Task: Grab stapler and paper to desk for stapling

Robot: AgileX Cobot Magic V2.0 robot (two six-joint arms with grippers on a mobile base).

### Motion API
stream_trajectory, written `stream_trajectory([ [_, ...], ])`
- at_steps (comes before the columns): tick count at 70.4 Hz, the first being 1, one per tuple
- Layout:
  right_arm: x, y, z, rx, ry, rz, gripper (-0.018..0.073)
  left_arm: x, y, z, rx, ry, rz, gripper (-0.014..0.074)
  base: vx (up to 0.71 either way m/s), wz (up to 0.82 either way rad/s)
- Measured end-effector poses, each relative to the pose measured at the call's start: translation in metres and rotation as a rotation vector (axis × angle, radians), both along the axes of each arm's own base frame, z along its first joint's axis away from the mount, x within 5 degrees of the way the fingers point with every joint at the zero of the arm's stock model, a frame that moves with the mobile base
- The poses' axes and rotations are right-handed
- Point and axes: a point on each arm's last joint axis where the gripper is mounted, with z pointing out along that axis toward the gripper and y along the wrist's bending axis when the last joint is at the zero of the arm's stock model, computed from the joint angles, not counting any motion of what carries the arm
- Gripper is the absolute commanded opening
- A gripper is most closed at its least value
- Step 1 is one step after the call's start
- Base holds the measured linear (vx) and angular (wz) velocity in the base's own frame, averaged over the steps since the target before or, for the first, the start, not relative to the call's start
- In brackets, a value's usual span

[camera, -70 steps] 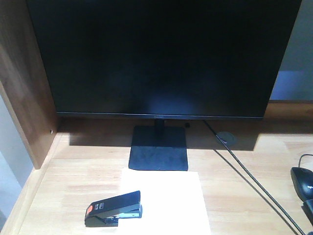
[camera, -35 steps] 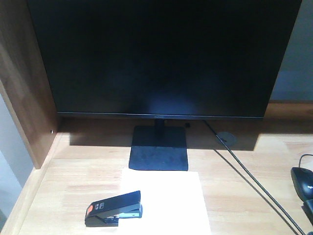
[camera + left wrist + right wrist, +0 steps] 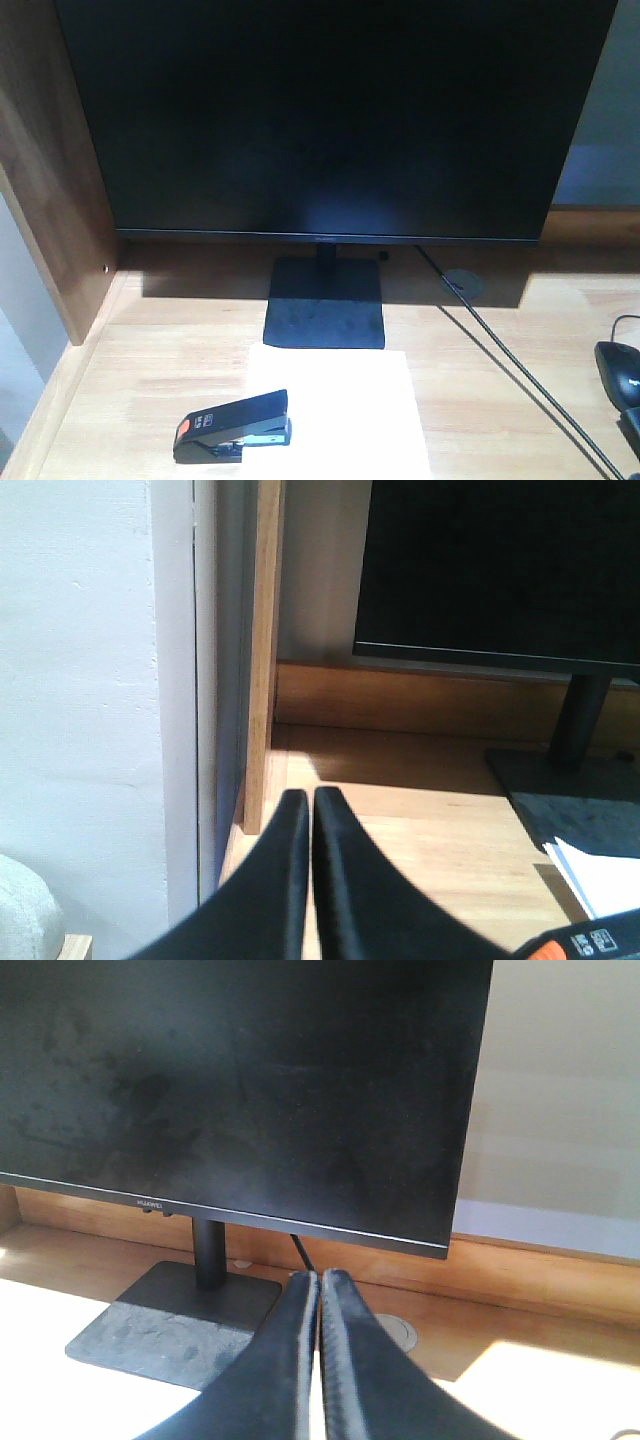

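The stapler (image 3: 233,427) lies on the paper's (image 3: 350,410) left edge on the worktop (image 3: 500,400), long axis running left-right. The left hand (image 3: 305,805) — fingers together, empty — is nearer; the stapler sits to its lower right. The right hand (image 3: 320,1285) is pressed together too; its view shows only the monitor (image 3: 230,1090).

Stapler (image 3: 233,427) on paper's (image 3: 340,410) left edge, worktop (image 3: 150,370) beneath; monitor stand (image 3: 324,315) just behind paper; mouse (image 3: 618,368) far right.

Office: monitor (image 3: 330,115) on desk (image 3: 150,370)
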Motion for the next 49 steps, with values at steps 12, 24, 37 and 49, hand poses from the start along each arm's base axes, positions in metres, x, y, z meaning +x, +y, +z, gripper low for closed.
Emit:
stream_trajectory([
  [12, 0.0000, 0.0000, 0.0000, 0.000, 0.000, 0.000, -0.0006, 0.0000, 0.0000, 0.0002, 0.000, -0.003, 0.000, -0.0006, 0.00, 0.00],
  [24, 0.0000, 0.0000, 0.0000, 0.000, 0.000, 0.000, -0.0006, 0.0000, 0.0000, 0.0002, -0.001, -0.003, 0.000, -0.0006, 0.00, 0.00],
  [37, 0.0000, 0.0000, 0.0000, 0.000, 0.000, 0.000, -0.0006, 0.0000, 0.0000, 0.0002, -0.001, -0.003, 0.000, -0.0006, 0.00, 0.00],
  [49, 0.0000, 0.0000, 0.0000, 0.000, 0.000, 0.000, -0.0006, 0.0000, 0.0000, 0.0002, -0.001, -0.003, 0.000, -0.0006, 0.00, 0.00],
])
